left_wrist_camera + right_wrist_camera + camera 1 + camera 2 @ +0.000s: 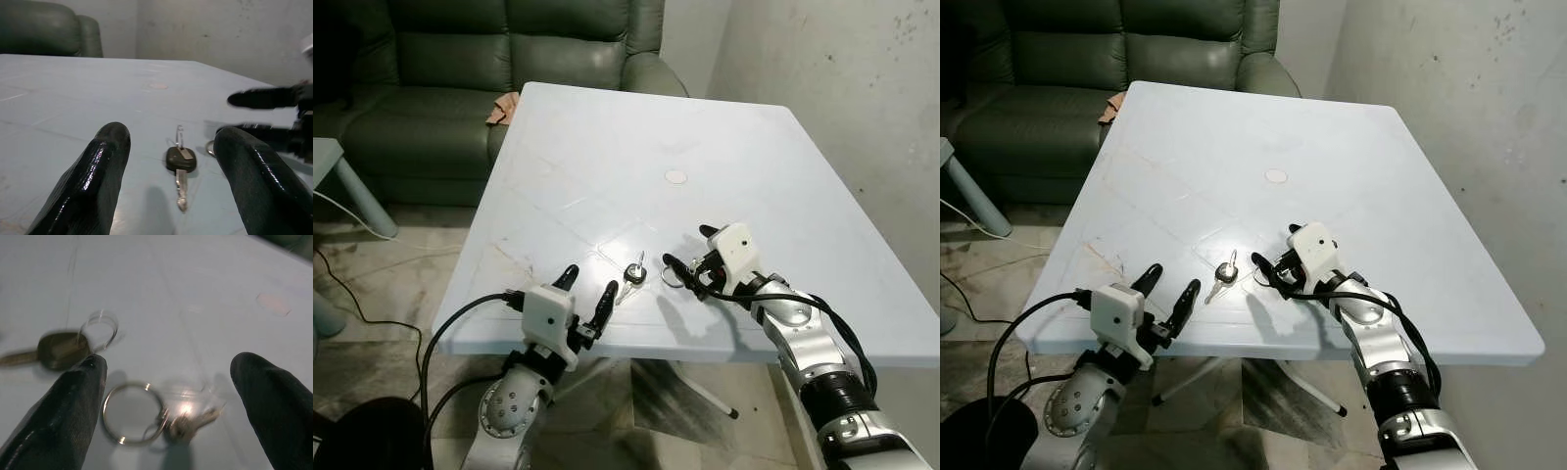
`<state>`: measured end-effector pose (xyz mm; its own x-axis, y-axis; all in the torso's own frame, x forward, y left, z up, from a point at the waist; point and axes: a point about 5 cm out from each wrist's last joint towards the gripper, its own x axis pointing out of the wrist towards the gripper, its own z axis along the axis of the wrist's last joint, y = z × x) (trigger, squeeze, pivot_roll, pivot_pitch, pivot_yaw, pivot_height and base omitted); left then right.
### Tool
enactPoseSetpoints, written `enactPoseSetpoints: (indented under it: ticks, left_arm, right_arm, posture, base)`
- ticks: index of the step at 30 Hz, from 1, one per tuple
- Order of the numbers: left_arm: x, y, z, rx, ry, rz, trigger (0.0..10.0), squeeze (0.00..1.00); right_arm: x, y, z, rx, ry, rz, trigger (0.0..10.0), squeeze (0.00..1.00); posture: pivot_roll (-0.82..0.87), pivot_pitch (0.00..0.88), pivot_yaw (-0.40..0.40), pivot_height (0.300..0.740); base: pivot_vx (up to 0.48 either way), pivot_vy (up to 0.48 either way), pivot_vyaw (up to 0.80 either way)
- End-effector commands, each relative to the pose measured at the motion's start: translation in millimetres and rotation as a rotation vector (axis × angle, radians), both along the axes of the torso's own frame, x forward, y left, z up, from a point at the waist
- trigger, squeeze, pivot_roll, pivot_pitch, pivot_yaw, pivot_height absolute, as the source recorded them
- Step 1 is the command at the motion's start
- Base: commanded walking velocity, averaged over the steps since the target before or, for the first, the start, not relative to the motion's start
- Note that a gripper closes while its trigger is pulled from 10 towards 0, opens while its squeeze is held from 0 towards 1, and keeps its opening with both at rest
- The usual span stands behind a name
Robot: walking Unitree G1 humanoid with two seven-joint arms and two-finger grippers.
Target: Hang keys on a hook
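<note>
A black-headed key (633, 271) with a small ring lies near the front edge of the pale blue table (607, 147). Just right of it lies a metal key ring (132, 413) with small keys (193, 417) attached. My right gripper (690, 250) is open and low over the table, with the ring and small keys between its fingers (73, 401). My left gripper (587, 289) is open at the table's front edge, pointing at the black-headed key (181, 159). Neither gripper holds anything.
A dark green sofa (509, 59) stands behind the table. A bare wall (862, 98) runs close along the right. A small round mark (676, 177) sits mid-table. A tan scrap (499, 110) lies by the far left corner. Cables (352, 284) trail on the floor at left.
</note>
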<state>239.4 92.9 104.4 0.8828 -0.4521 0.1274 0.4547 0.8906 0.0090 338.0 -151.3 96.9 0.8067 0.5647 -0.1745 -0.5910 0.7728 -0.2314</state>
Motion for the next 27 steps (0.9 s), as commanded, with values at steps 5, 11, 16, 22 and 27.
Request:
enactPoseSetpoints:
  ticks: [5, 11, 16, 22, 27]
  left_arm:
    - [-2.8, -2.5, 3, 0.005, -0.009, -0.021, 10.0, 0.00]
    - [-2.1, -1.1, 3, 0.010, -0.008, -0.019, 10.0, 0.00]
    - [-2.4, -1.8, 4, 0.011, -0.009, -0.020, 10.0, 0.00]
    - [-3.1, -1.9, 4, 0.010, -0.008, -0.019, 10.0, 0.00]
    - [-3.0, -2.3, 4, 0.010, -0.006, -0.015, 10.0, 0.00]
  right_arm:
    - [4.7, -15.5, 4, -0.035, -0.008, 0.037, 10.0, 0.00]
    - [7.5, -22.0, 5, -0.028, 0.003, 0.009, 10.0, 0.00]
    - [8.0, -25.5, 4, -0.032, -0.004, 0.021, 0.0, 0.00]
    - [6.8, -26.1, 4, -0.027, 0.003, 0.056, 0.0, 0.00]
    - [8.6, -26.6, 2, -0.075, 0.013, 0.039, 10.0, 0.00]
  posture:
    - [-0.04, 0.052, -0.086, 0.740]
    - [-0.04, 0.051, -0.083, 0.740]
    - [-0.04, 0.055, -0.082, 0.740]
    - [-0.03, 0.059, -0.082, 0.740]
    - [-0.03, 0.065, -0.083, 0.740]
  base:
    - [0.000, 0.000, 0.00]
    - [0.000, 0.000, 0.00]
    - [0.000, 0.000, 0.00]
    - [0.000, 0.000, 0.00]
    - [0.000, 0.000, 0.00]
